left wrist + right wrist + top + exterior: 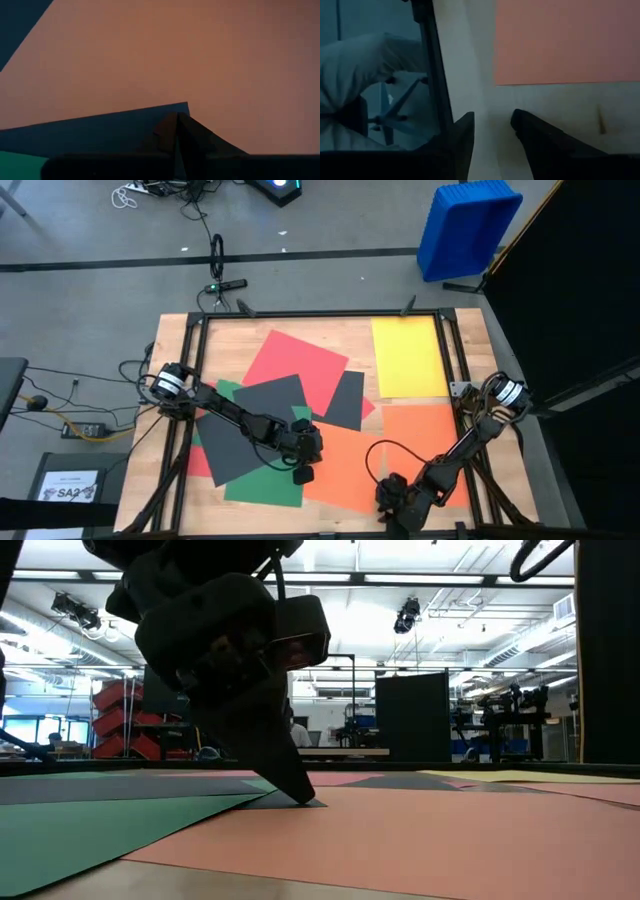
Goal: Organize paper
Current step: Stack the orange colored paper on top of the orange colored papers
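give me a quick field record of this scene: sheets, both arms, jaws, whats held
table: wooden table inside a dark frame
sheets: yellow sheet lying apart at the far right; red sheet, two dark grey sheets, green sheet and orange sheet overlapping in the middle
left gripper: jaws shut, tip pressed down at a corner of a dark grey sheet over the orange sheet
right gripper: jaws open, low over bare table at the near edge, holding nothing
off the table: blue bin on the floor
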Motion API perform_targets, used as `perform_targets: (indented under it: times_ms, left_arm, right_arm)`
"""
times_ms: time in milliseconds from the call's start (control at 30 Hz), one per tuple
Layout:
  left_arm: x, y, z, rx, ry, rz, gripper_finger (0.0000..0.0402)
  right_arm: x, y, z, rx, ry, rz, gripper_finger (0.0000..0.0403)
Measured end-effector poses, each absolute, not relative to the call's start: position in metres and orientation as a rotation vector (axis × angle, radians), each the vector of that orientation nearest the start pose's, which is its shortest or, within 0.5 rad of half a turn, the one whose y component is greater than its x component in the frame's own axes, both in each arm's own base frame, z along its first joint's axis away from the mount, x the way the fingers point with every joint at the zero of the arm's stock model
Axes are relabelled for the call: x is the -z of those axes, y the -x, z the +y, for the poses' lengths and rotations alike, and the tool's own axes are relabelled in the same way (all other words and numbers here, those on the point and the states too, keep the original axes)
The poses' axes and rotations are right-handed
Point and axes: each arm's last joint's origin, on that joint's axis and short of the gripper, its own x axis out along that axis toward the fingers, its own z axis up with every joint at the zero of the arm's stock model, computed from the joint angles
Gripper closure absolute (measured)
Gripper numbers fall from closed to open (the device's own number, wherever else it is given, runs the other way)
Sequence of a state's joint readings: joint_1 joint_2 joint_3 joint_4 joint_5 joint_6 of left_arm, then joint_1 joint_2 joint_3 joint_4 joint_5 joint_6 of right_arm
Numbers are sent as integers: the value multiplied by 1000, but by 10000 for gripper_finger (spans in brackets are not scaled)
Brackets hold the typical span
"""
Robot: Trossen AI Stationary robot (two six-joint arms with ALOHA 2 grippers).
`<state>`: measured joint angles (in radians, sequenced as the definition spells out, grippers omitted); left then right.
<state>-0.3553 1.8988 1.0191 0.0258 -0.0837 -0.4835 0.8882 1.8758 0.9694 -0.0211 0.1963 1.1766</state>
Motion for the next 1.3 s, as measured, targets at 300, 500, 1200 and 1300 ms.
perform_targets:
  times_ms: [300, 500, 1200, 1300]
  left_arm:
    - [-131, -349, -127, 40, 286, 868, 402]
    - [-131, -349, -127, 40, 287, 866, 402]
    - [-129, -346, -127, 28, 268, 904, 402]
    - [-129, -344, -130, 39, 262, 912, 402]
  right_arm:
    - [-121, -243, 257, -49, -553, 1035, 270]
    - [-121, -251, 252, -35, -549, 984, 268]
    - [-121, -255, 239, 220, -825, 997, 267]
    - [-121, -256, 240, 240, -882, 972, 264]
